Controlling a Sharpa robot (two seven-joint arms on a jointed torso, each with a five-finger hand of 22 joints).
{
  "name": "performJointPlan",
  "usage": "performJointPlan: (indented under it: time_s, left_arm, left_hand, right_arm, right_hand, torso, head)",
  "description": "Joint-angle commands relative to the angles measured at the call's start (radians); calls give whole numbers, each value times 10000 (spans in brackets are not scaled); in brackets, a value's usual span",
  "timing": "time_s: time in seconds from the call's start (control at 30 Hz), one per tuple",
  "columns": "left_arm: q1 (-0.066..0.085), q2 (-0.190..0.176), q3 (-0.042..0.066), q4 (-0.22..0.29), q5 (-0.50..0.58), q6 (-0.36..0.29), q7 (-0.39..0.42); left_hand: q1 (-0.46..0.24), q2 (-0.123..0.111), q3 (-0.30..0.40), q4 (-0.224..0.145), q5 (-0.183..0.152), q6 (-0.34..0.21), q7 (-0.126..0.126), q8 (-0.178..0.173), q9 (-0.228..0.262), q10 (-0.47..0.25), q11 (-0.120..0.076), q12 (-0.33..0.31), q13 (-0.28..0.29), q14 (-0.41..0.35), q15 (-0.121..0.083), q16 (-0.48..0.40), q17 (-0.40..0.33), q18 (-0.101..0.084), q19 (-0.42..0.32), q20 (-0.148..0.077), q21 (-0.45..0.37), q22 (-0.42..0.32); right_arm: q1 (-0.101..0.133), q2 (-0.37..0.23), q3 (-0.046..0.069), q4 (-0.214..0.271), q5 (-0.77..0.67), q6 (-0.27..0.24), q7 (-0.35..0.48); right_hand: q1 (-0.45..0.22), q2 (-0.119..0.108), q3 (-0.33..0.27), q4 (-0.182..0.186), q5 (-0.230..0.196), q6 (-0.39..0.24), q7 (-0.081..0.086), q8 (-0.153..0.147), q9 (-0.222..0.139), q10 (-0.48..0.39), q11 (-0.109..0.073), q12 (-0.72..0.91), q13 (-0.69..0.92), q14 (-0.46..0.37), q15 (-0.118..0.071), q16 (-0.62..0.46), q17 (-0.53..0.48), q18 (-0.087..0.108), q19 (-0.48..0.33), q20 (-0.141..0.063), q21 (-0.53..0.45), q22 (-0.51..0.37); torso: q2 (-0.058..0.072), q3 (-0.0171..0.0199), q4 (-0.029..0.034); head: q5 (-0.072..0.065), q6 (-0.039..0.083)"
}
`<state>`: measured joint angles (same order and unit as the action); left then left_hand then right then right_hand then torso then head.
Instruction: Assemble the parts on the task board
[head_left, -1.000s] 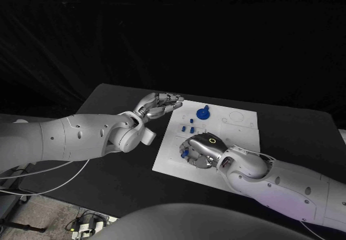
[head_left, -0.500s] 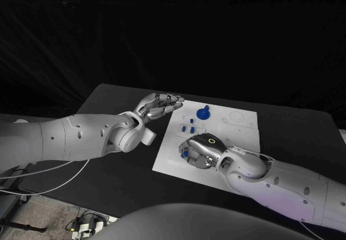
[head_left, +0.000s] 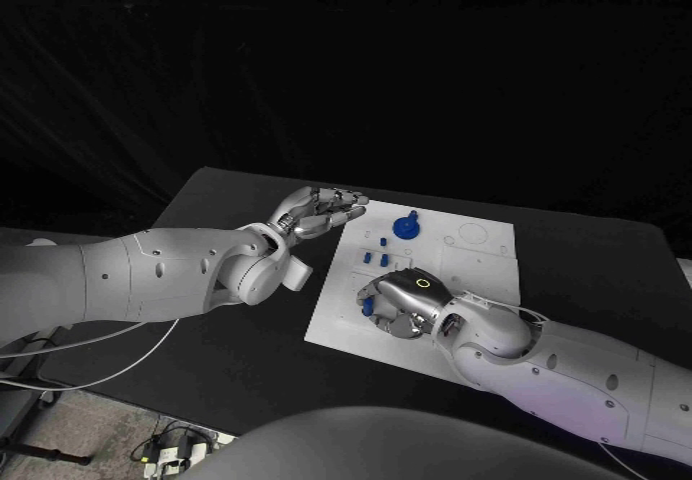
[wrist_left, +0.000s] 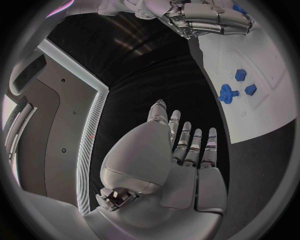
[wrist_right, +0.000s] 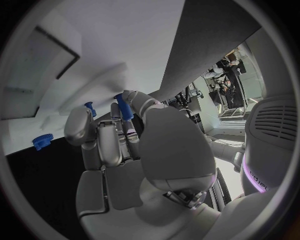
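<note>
right hand (head_left: 405, 300): lay low on the near part of the task board (head_left: 469, 268), fingers curled round a slim blue peg (wrist_right: 122, 108) pinched between the fingertips; likely held upright so it could be seated in a hole of the board. a second small blue part (wrist_right: 89, 107) stood just beside the fingers, and a blue toothed wheel (wrist_right: 41, 141) lay a little apart from them, at the board's edge.

left hand (head_left: 319, 212): hung off the board's far left corner, over the black table (head_left: 216, 200), fingers straight and close together, gripping nothing; probably kept aside so the right hand had room.

task board: white plate, bearing the task's parts. beyond the right fingers, a round blue knob part (head_left: 407, 227) stood near the far edge; small blue pieces (head_left: 372, 258) lay between it and the hand. whether any recess under the right palm held a part could not be told.
</note>
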<state>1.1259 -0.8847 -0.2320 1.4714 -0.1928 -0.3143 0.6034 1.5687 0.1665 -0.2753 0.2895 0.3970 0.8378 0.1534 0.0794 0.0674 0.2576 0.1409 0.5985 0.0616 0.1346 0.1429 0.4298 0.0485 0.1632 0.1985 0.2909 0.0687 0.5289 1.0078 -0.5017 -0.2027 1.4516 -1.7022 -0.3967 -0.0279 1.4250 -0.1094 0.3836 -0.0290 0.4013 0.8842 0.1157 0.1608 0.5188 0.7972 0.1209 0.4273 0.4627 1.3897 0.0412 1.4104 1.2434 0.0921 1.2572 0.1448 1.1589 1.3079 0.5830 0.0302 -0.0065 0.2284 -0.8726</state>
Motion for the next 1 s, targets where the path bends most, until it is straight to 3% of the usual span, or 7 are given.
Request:
performJointPlan:
  time_s: [0.03,0.27,0.47,0.63,0.7,0.8,1.0]
  left_arm:
    - [-2,21,8,18,-10,168,40]
    - [-2,19,8,26,-10,157,29]
    - [-2,18,8,22,-10,152,16]
    - [-4,44,8,5,-10,164,9]
    - [-7,56,8,1,-10,171,8]
    - [-11,71,8,-6,-10,172,12]
    - [-17,84,8,-3,-10,144,52]
  left_hand:
    - [124,-17,72,1,60,-5,73,20,8,23,70,43,13,37,37,43,14,140,77,-19,50,13]
    - [137,-22,74,0,84,-7,76,21,8,26,75,45,13,41,41,48,14,140,93,-19,56,43]
    - [137,-22,74,0,84,-7,76,21,8,26,75,45,13,41,41,48,14,140,93,-19,56,43]
    - [145,-28,73,1,97,-9,80,21,7,27,78,46,13,43,44,50,14,140,103,-19,61,58]
    - [145,-28,73,1,97,-9,80,21,7,27,78,46,13,43,44,50,14,140,103,-19,61,58]
    - [147,-30,73,1,101,-9,82,21,7,28,79,46,12,43,45,49,14,140,109,-19,63,68]
    - [147,-37,69,7,107,-19,84,17,5,24,80,45,11,40,43,43,13,145,197,-20,98,251]
  right_arm:
    - [-8,-1,-2,0,-124,232,-132]
    - [-7,-136,-2,78,-121,-138,-107]
    - [48,-445,0,425,-149,-825,-96]
    - [251,-760,11,853,-146,-1338,-10]
    - [404,-964,20,1138,-139,-1579,42]
    - [704,-1323,28,1609,-66,-1868,130]
    - [1499,-2419,30,2667,581,-1711,307]
  right_hand:
    - [-182,-15,-90,50,-218,-207,-2,-126,-56,-288,59,-67,41,-109,18,-72,-50,105,-107,19,-104,1248]
    - [-378,-131,-423,270,-1257,-946,-148,-656,-479,-1139,152,185,308,-213,56,-95,-147,151,-216,85,-354,1185]
    - [-356,-171,-817,439,-1671,-1584,-188,-953,-839,-1846,214,399,486,-334,81,-158,-286,183,-341,114,-638,1120]
    - [-150,-164,-1180,594,-1670,-2450,-677,-949,-1265,-2476,258,595,584,-388,101,-166,-336,199,-373,138,-787,1108]
    - [-41,-176,-1376,732,-1694,-2676,-863,-935,-1451,-2706,266,674,580,-402,108,-162,-349,205,-377,141,-838,1109]
    - [72,-210,-1633,1001,-1823,-2985,-975,-941,-1722,-2887,261,809,573,-409,96,-155,-359,200,-355,148,-868,1118]
    - [19,-123,-1996,1703,-2049,-2501,-886,-680,-1885,-2670,204,1274,551,-610,97,-286,-624,264,-540,139,-1236,1044]
  torso:
    - [-1,1,-1]
    - [-4,3,1]
    - [-1,1,-3]
    - [-3,3,-6]
    - [-4,4,-4]
    - [-4,5,-3]
    - [-12,-5,-5]
  head:
    - [-4,0]
    - [-17,0]
    - [-53,0]
    - [-122,0]
    - [-143,0]
    - [-219,0]
    - [-396,0]
